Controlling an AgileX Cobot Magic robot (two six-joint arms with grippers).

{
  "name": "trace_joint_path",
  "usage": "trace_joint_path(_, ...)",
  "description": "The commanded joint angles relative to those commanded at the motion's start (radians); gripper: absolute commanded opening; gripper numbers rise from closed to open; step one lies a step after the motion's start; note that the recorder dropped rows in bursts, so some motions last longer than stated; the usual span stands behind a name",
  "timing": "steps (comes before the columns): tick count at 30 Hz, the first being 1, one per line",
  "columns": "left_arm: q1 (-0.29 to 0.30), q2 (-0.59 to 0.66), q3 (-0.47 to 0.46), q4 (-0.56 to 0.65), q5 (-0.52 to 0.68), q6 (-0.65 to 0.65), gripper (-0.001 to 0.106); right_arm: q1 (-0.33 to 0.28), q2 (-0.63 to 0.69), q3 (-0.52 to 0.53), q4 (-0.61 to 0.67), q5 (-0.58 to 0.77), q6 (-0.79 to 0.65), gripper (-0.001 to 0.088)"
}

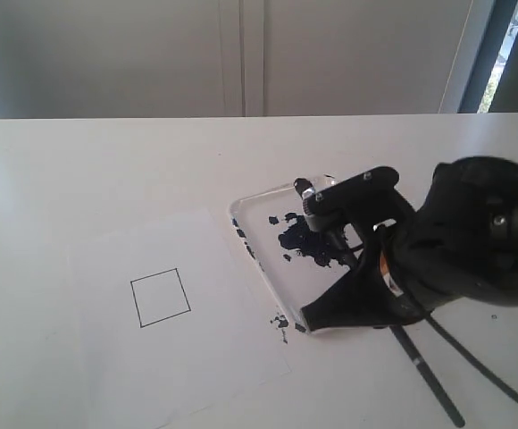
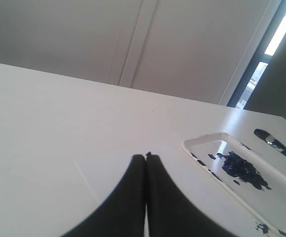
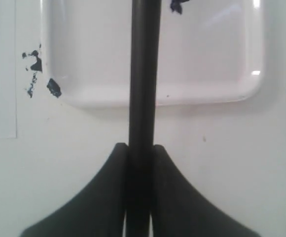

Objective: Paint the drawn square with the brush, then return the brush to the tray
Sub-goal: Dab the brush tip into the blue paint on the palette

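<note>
We log the left claw [image 2: 146,158], jaws pressed together, empty. Thin black pen-outlined square [image 1: 161,298] sits on white paper [image 1: 196,375], left, unpainted. Just right lies a glossy clear plastic tray [image 1: 257,198] with dark blue paint blotches [image 1: 299,239]. Right claw [image 3: 141,148] clamps the long black-handled brush [image 3: 144,74] over the tray's near edge.

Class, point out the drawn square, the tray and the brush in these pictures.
the drawn square [image 1: 161,298]: exterior view, blank paper inside the outline.
the tray [image 3: 207,54]: right wrist view, bare floor.
the brush [image 3: 144,74]: right wrist view, black handle crossing the tray.

Ext high; wrists close; all see tray [image 1: 261,243].
</note>
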Motion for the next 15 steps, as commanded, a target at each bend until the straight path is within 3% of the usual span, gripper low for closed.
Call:
trace_joint_path(9,0.000,0.000,0.000,0.000,0.000,0.000,0.000,0.000,0.036,-0.147,0.050,0.176,-0.130,0.0000)
trace_joint_path(15,0.000,0.000,0.000,0.000,0.000,0.000,0.000,0.000,0.102,-0.160,0.122,0.210,-0.214,0.0000)
